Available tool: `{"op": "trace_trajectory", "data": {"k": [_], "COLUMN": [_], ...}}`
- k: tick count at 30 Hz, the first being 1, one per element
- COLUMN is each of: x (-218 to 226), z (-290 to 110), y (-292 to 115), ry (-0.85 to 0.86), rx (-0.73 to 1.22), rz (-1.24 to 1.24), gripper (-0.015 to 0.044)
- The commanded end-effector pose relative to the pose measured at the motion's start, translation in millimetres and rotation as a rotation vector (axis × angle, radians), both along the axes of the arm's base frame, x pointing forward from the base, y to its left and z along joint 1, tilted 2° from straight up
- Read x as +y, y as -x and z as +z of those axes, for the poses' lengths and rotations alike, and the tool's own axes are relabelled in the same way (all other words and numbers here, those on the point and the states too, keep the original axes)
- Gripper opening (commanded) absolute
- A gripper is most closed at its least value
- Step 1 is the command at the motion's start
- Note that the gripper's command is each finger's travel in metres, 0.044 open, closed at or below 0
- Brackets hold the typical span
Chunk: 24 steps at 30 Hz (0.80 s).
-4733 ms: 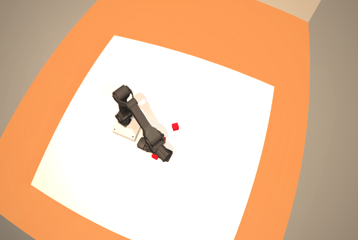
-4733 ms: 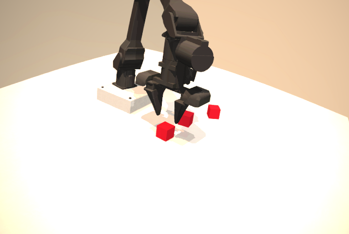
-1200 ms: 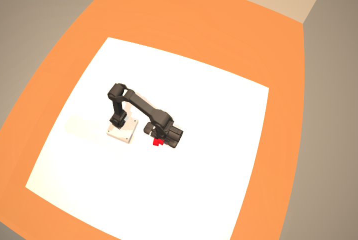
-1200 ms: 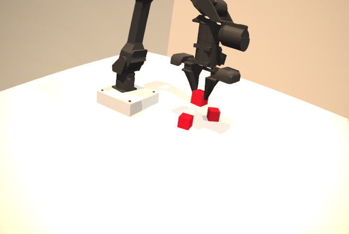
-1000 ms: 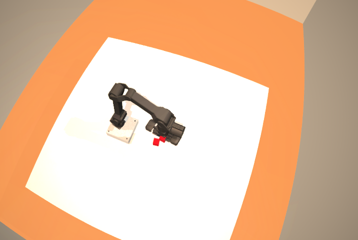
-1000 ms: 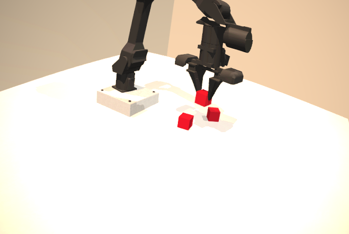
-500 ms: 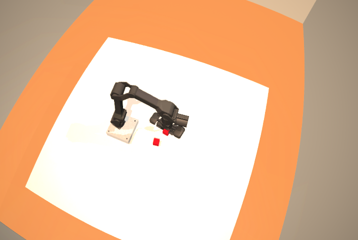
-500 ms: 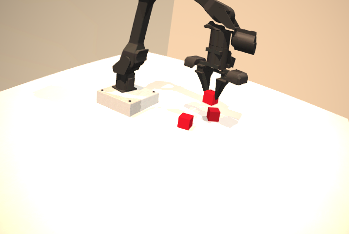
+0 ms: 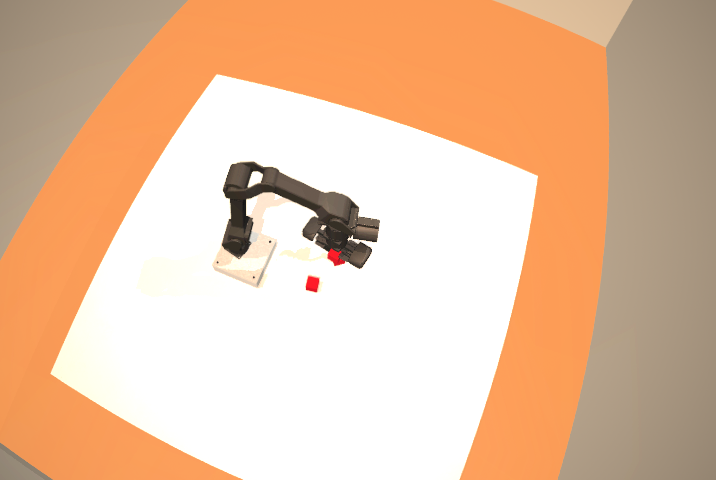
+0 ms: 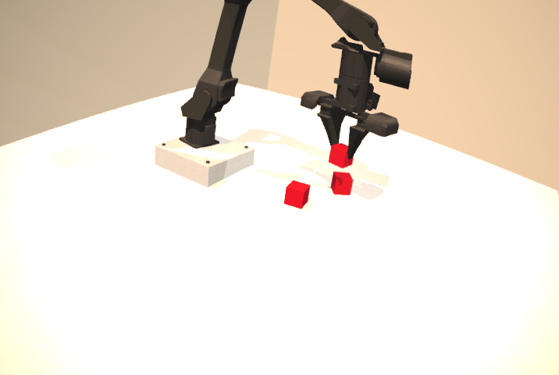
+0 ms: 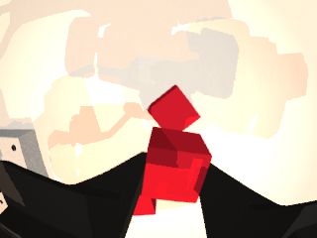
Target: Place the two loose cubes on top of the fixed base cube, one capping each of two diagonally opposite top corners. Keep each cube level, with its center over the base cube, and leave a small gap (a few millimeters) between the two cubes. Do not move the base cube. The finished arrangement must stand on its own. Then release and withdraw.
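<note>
We see loose red cube nearest on white worktop; just behind, second cube resting directly below our gripper, which grips third red cube aloft, clear above it

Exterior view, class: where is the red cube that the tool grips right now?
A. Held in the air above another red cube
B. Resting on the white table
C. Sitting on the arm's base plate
A: the tool grips the held cube clear above the lower cube.
</note>
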<state>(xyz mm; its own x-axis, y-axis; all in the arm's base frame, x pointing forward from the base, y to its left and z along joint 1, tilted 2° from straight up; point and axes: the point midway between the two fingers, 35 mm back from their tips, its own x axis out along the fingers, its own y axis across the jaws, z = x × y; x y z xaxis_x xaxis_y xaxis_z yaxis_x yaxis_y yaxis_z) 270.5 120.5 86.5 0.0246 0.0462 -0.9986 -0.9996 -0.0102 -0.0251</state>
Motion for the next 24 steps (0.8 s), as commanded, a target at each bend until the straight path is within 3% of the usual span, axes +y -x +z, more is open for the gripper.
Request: {"op": "trace_trajectory", "data": {"k": [1,24], "x": [1.0,2.4], "z": [-0.7,-27.7], "y": [0.3,-0.5], "ry": [0.002,0.002], "rx": [-0.001,0.0], "rz": [-0.002,-0.004], "gripper": [0.0105,0.0105]}}
